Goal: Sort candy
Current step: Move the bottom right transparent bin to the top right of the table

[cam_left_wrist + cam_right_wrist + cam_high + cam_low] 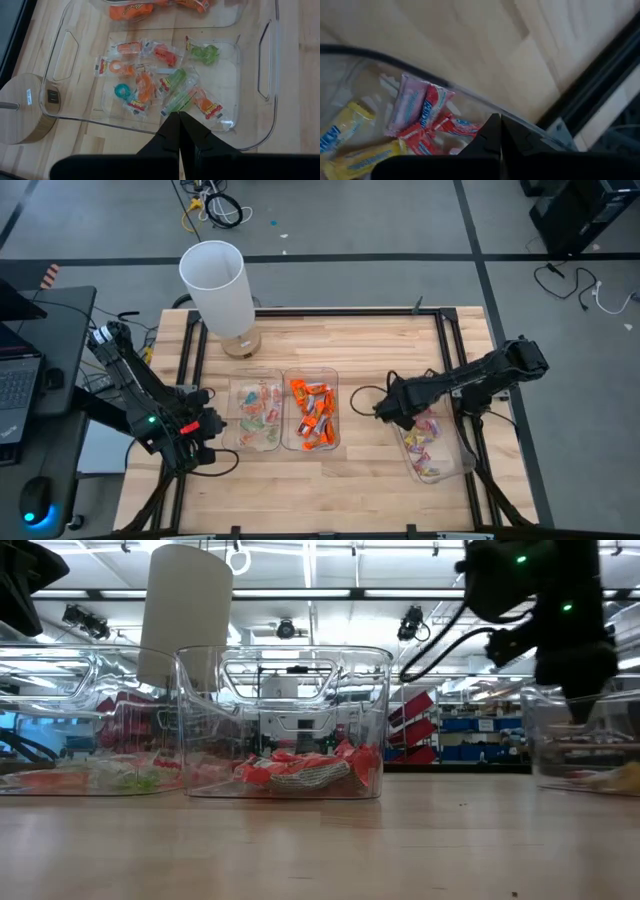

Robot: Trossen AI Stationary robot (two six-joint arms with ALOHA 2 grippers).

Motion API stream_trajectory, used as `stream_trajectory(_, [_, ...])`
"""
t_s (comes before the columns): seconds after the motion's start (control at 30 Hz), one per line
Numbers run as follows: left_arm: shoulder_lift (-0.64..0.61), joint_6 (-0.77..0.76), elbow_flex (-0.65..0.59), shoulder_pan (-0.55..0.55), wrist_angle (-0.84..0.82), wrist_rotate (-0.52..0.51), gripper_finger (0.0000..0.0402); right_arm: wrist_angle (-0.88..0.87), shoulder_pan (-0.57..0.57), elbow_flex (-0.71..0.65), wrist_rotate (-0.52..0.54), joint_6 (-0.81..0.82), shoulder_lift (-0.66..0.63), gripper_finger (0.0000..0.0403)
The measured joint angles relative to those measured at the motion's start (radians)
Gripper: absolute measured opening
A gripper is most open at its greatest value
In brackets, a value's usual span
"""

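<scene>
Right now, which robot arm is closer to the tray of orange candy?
The left. Its gripper hovers by the tray next to the orange candy. The right gripper sits a little farther off, at the right-hand tray.

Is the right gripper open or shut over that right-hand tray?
Shut. The right gripper has its two dark fingers pressed together with nothing between them, poised above the pink and yellow candy in the right tray.

Both arms are dark, near-black, built of jointed boxy segments. The left arm (135,385) carries a small green light and red markings near its wrist, with black cables alongside. The right arm (480,375) trails black cables.
</scene>
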Motion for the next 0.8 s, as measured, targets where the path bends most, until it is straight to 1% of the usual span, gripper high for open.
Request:
stream_trajectory(0.23, [0.0,0.0,0.0,0.0,0.0,-0.001,0.0,0.097,-0.152,0.002,0.046,-0.129,-0.001,0.0])
stream_trajectory(0.37, [0.0,0.002,0.0,0.0,-0.001,-0.002,0.0,0.144,-0.242,0.002,0.091,-0.186,-0.001,0.0])
stream_trajectory(0.63, [0.0,0.004,0.0,0.0,-0.001,-0.002,0.0,0.237,-0.428,0.003,0.117,-0.322,-0.002,0.0])
stream_trajectory(0.8, [0.0,0.004,0.0,0.0,-0.001,-0.007,0.0,0.334,-0.542,0.001,0.111,-0.435,0.002,0.0])
